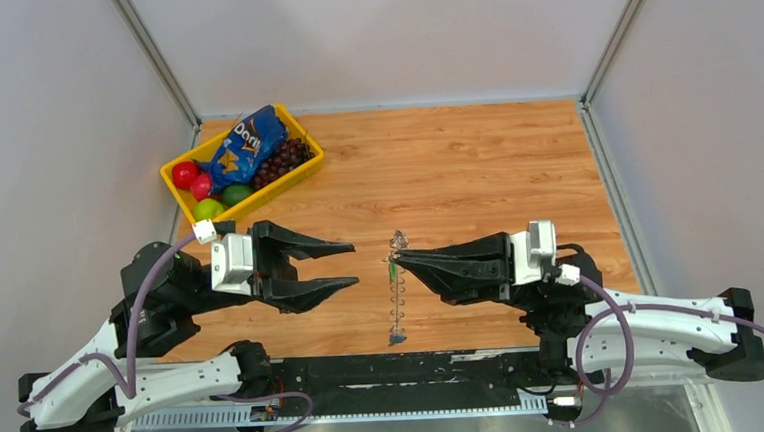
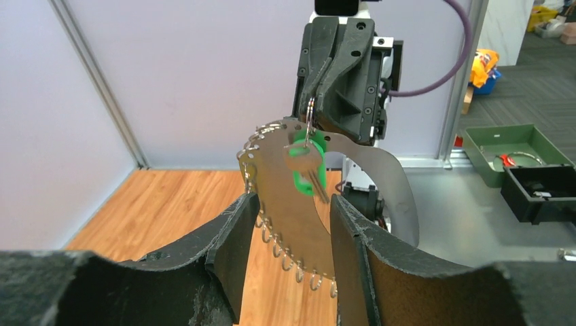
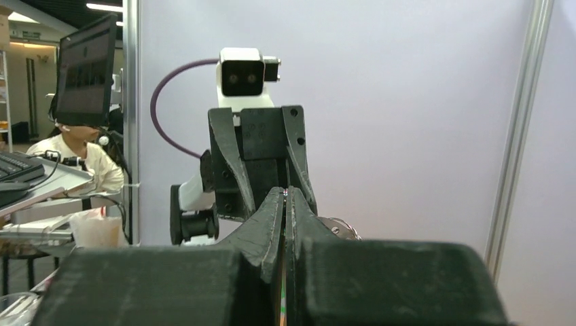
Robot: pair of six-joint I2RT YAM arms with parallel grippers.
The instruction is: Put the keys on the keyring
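Observation:
My right gripper (image 1: pixel 399 258) is shut on the top edge of the keyring (image 1: pixel 397 310) and holds it upright above the table, edge-on in the top view. In the left wrist view the keyring (image 2: pixel 285 197) is a wide silvery hoop with small rings fringing its left edge. The keys (image 2: pixel 307 170), with a green tag, hang in front of it just below the right gripper's fingertips (image 2: pixel 311 112). My left gripper (image 1: pixel 353 263) is open, a short way left of the keyring. Its two fingers frame the hoop's lower part in its own view (image 2: pixel 293 202) without touching it.
A yellow bin (image 1: pixel 177 180) at the back left of the wooden table holds a blue chip bag (image 1: pixel 245 144), dark grapes (image 1: pixel 284 160) and red and green fruit. White walls close off the left, back and right sides.

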